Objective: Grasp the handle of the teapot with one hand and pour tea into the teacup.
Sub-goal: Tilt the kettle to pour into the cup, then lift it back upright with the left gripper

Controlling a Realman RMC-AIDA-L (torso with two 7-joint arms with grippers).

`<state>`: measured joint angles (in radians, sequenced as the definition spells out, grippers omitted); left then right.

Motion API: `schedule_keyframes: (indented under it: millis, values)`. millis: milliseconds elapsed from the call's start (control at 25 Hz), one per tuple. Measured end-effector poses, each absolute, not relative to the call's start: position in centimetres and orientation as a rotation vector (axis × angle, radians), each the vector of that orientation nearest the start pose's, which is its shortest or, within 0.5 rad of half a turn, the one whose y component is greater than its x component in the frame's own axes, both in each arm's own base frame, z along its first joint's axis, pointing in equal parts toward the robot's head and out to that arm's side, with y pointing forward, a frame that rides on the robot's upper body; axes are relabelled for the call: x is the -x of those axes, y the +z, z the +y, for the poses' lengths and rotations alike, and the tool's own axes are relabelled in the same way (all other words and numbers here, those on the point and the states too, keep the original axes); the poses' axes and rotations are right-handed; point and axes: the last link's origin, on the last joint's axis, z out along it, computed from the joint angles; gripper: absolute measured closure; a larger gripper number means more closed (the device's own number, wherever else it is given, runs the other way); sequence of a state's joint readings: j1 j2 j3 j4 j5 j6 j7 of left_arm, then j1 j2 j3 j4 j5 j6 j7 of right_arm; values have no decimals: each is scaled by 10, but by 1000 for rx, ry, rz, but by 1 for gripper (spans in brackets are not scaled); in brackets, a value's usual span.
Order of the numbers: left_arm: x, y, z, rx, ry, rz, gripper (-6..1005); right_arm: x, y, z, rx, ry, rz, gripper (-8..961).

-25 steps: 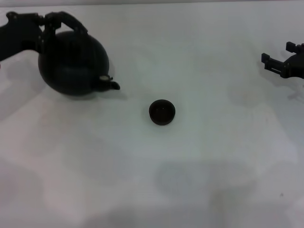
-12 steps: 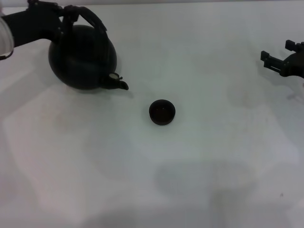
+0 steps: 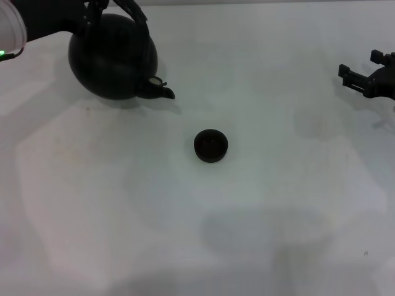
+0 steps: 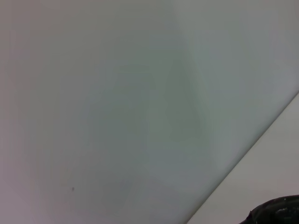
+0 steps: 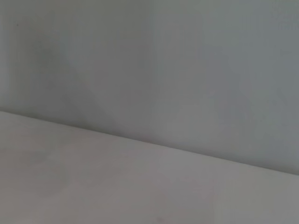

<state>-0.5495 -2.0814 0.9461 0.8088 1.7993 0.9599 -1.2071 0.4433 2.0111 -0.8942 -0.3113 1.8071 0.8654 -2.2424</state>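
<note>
two arms share this bench (image 3: 259,234), but we have only one at work. our left claw (image 3: 92,13) sits at the far left of the head view, up at the top of the teapot (image 3: 113,57), where the dark arched handle (image 3: 134,11) loops over the lid. we judge it is pinching that handle, since the pot's shadow lies offset on the white surface as if the pot hangs clear of it, though the black fingers merge with the black handle and we cannot make out how they wrap it. holding by the top arch makes sense to us: the pot can swing and tip forward from there, and its short spout (image 3: 164,93) already points toward the teacup (image 3: 211,145).

the teacup stands alone near the middle of the bench, upright, its dark inside facing up, well apart from the spout. so we judge the pour is not yet begun; the pot has to travel nearer and over the cup before any tilt.

our right claw (image 3: 365,77) waits at the far right edge, away from both things and touching nothing we can see; its fingers are spread wide.

the left wrist view gives us only bare surface and a dark sliver in one corner, and the right wrist view shows nothing of the pot or cup.
</note>
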Motion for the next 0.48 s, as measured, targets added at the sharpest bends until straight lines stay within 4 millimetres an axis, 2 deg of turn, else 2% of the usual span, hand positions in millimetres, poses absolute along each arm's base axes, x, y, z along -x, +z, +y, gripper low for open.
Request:
schedule_keyframes:
  millis: [320,480]
  values:
    - [226,6,417,2375,-271,-171,882,-368,3,350,2048,397,755,95]
    - [221,7,418,2371,-275,-158,882,-369,3,348,2042,399,764,95]
